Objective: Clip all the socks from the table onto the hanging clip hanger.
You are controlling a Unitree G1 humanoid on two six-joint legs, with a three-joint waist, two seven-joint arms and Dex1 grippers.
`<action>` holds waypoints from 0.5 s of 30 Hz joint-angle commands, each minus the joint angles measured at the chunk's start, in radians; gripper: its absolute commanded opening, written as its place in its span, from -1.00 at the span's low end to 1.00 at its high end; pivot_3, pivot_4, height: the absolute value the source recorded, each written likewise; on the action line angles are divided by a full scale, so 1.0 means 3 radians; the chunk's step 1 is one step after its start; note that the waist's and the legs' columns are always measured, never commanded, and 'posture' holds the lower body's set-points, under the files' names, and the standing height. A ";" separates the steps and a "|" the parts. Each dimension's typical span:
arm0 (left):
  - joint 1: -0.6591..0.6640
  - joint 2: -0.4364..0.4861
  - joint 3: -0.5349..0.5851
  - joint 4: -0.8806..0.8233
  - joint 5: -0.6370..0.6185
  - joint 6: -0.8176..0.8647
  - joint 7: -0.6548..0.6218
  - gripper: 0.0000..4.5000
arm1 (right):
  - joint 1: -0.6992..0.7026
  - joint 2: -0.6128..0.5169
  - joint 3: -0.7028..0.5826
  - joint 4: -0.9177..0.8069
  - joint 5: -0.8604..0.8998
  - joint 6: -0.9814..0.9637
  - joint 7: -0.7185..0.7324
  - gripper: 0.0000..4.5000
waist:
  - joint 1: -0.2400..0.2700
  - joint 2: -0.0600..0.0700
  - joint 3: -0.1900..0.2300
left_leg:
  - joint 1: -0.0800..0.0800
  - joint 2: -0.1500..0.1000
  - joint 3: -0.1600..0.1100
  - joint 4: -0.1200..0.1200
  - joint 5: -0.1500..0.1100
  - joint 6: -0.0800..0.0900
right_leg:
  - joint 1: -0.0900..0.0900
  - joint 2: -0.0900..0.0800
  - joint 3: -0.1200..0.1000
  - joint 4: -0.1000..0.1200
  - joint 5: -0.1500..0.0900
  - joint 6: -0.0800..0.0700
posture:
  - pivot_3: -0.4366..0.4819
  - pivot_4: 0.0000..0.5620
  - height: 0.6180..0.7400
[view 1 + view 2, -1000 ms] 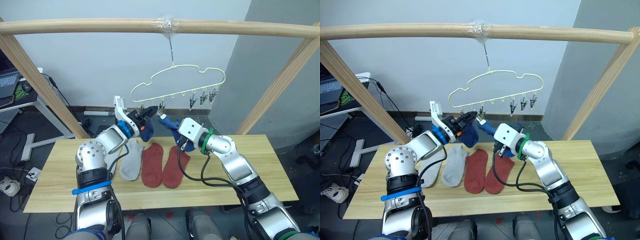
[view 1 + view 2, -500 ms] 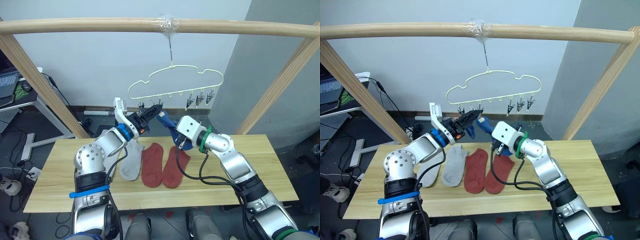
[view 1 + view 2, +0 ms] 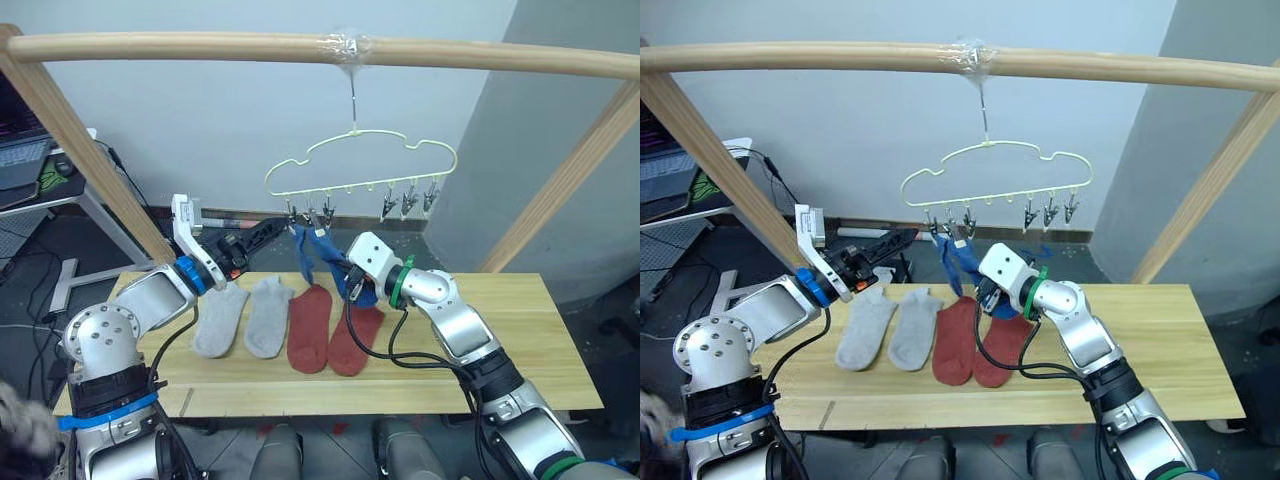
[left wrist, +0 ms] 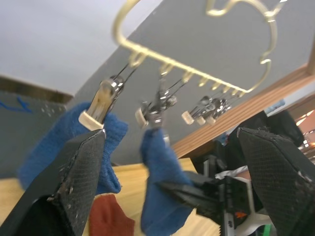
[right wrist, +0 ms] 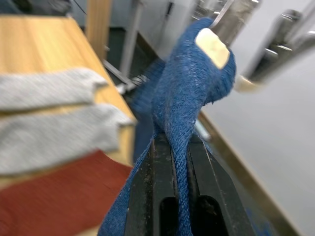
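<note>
Knitted blue ankle sock hung limp from one of the small dark metal clips on the pale yellow-cream wire clip hanger, its lower part clenched between the black fingers of the right gripper. A second blue sock showed in the left wrist view, pinned at the neighbouring clip. Judged soft, light and floppy, such a sock would sag wherever unsupported; a pinch near the cuff edge, keeping a short flap free for the clip, appeared the soundest hold. The fabric looked grippy rather than slick.

Remaining on the light wooden plank bench were two light grey socks and two rust red socks, lying side by side, the red pair at 3 o'clock of the grey.

The right arm was bent at the elbow, forearm raised toward 11 o'clock, the gripper just below the clip row. The left arm reached toward 2 o'clock, its left gripper released, fingers spread and holding nothing, just beside the leftmost clips.
</note>
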 commanded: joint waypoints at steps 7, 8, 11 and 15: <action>0.0011 -0.0013 -0.0470 -0.0394 0.0430 -0.0435 -0.0070 1.00 | 0.0213 -0.0065 -0.0178 -0.0328 0.0375 0.0515 0.0087 0.46 | 0.0004 0.0000 0.0000 | -0.0009 0.0000 0.0001 -0.0001 0.0000 0.0000 | -0.0011 0.0000 0.0000 0.0001 0.0000 -0.0001 | 0.15 -0.43 1.00; 0.0014 0.0006 -0.0523 -0.0395 0.0531 -0.0514 -0.0107 1.00 | 0.0242 -0.0091 -0.0201 -0.0371 0.0393 0.0544 0.0080 0.61 | 0.0002 0.0000 0.0000 | -0.0009 0.0000 0.0001 -0.0001 0.0000 0.0000 | -0.0013 0.0000 0.0000 0.0002 0.0000 -0.0001 | 0.15 -0.43 1.00; 0.0029 0.0035 -0.0719 -0.0421 0.0833 -0.0759 -0.0228 1.00 | 0.0347 -0.0146 -0.0321 -0.0571 0.0528 0.0717 0.0069 0.96 | -0.0003 0.0000 0.0000 | -0.0016 0.0000 0.0002 -0.0001 0.0000 0.0000 | -0.0020 0.0000 0.0001 0.0002 0.0000 -0.0001 | 0.14 -0.43 1.00; 0.0087 0.0017 -0.1032 -0.0454 0.1294 -0.1142 -0.0369 1.00 | 0.0485 -0.0294 -0.0434 -0.0909 0.0653 0.0823 0.0102 0.96 | -0.0004 0.0000 0.0000 | -0.0020 0.0000 0.0004 -0.0001 0.0000 0.0000 | -0.0023 0.0000 0.0003 0.0001 0.0000 -0.0001 | 0.11 -0.43 1.00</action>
